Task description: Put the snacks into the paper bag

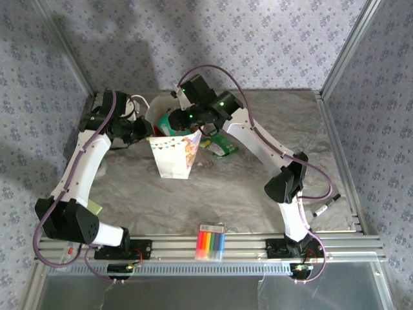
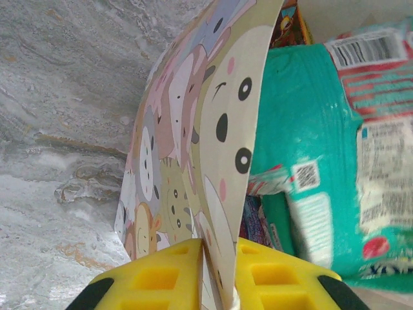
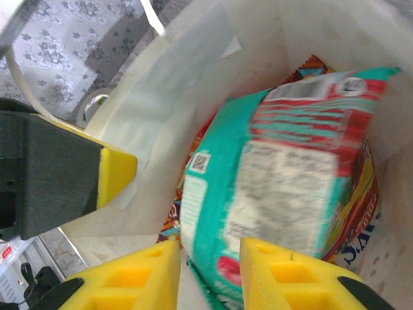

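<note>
The white paper bag stands upright mid-table with its mouth open. My left gripper is partly open around the bag's cartoon-printed wall, one yellow pad outside and one inside. My right gripper hangs over the bag's mouth, jaws apart. A teal snack packet lies blurred just beyond the fingertips, inside the bag. Under it show a red and an orange-patterned packet. A purple packet is low in the bag beside the teal one. A green packet lies on the table just right of the bag.
A rainbow-striped marker pack lies at the near edge between the arm bases. A pen sits at the right edge. The left gripper's yellow finger is just outside the bag's wall. Patterned walls close in the table's back and sides.
</note>
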